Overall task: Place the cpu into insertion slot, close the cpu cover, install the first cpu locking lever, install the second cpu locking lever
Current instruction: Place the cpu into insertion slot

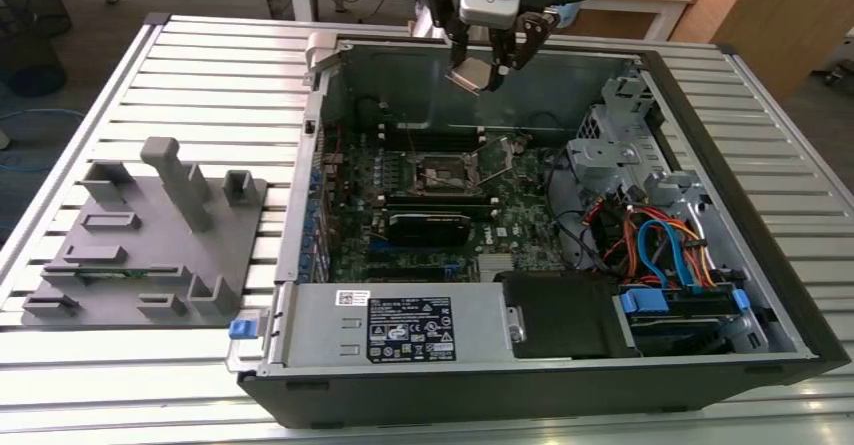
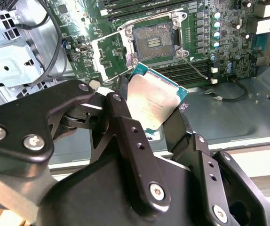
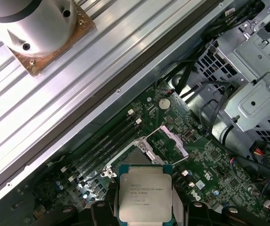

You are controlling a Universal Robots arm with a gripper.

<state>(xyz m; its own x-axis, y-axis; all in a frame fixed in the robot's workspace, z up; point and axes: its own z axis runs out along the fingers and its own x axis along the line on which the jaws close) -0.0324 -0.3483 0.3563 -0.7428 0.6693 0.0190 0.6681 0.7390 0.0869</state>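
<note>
My pincer (image 1: 478, 67) is clenched on the cpu (image 1: 471, 76), two fingers (image 2: 121, 110) on opposite edges, silver top facing the wrist cameras. In the exterior view I hang high over the far side of the open computer case (image 1: 787, 295), well above the board, with the chip tilted.

The insertion slot (image 1: 447, 172) is bare, dark centre exposed, nothing seated. The cpu cover (image 3: 176, 140) is swung open beside it. No step of the task is finished.

To do this step well:
- Level the chip first; it sits at an angle in the second wrist view (image 2: 154, 101).
- Square its edges to the slot (image 2: 154, 41) before going down; the corner marking is too small to read.
- Come straight down, no sideways slide over the contacts.
- Stay clear of the raised cover and the thin lever (image 2: 196, 67) beside the slot.
- Let go only once it lies flat inside the rim, no pressing.

Counts:
- cpu: 1, in my grip.
- Insertion slot: 1.
- cpu cover: 1.
- Locking levers: 1 made out for sure; I cannot tell the second apart.
- Computer case: 1, on the slatted tabletop (image 1: 200, 65).
- Grey fixture block (image 1: 147, 255): 1, to the exterior view's left, well apart from the case.
- Long memory slots (image 3: 109, 141): several, side by side; count unclear.
</note>
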